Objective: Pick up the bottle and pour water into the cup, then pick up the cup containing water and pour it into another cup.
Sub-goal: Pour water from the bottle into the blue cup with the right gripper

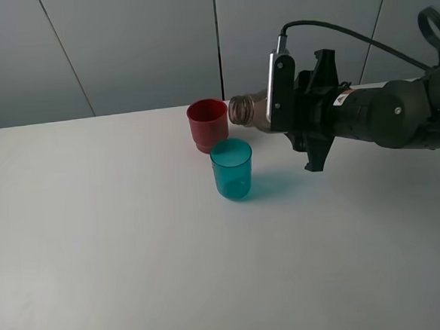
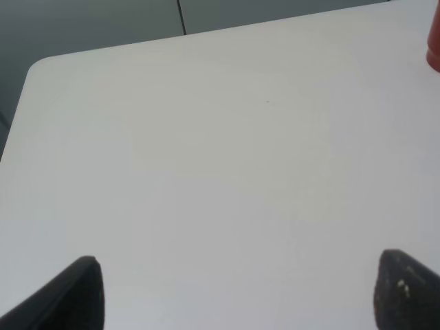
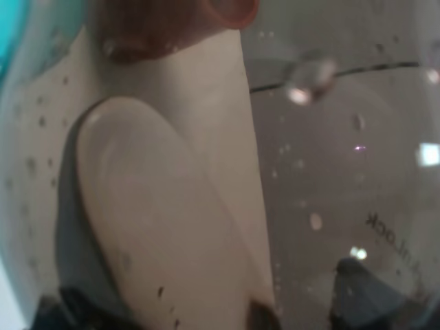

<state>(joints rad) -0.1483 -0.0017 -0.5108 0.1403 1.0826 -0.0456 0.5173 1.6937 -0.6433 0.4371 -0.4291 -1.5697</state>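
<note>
Bottle (image 1: 251,110) first: I see it off the table, lying almost level in the air, clamped in the right gripper (image 1: 279,106), whose jaws are closed around its body. Its open threaded neck points toward the red cup (image 1: 207,124), and the mouth sits just beside that cup's rim; whether it touches I cannot tell. The teal cup (image 1: 231,169) stands upright just in front of the red cup, nearer the high camera, and it throws a blue-green tinted shadow to the right on the table (image 1: 97,241). That table is a plain matte white top with a rounded corner, and behind it the wall (image 1: 136,42) is made of flat grey panels split by thin dark seams. From the right wrist camera I look straight through the bottle's smoky clear plastic, which is beaded with droplets. On it I can read the letters (image 3: 386,232) "LOCK", the rest of the word too blurred to make out. The bottle is smooth and round, the red cup is opaque with a stepped, narrower base, and the teal cup is see-through with tapered sides. A black cable (image 1: 323,24) arcs over the dark right arm. My left gripper (image 2: 240,302) hangs above the white top with its two black fingers (image 2: 82,295) well apart.
</note>
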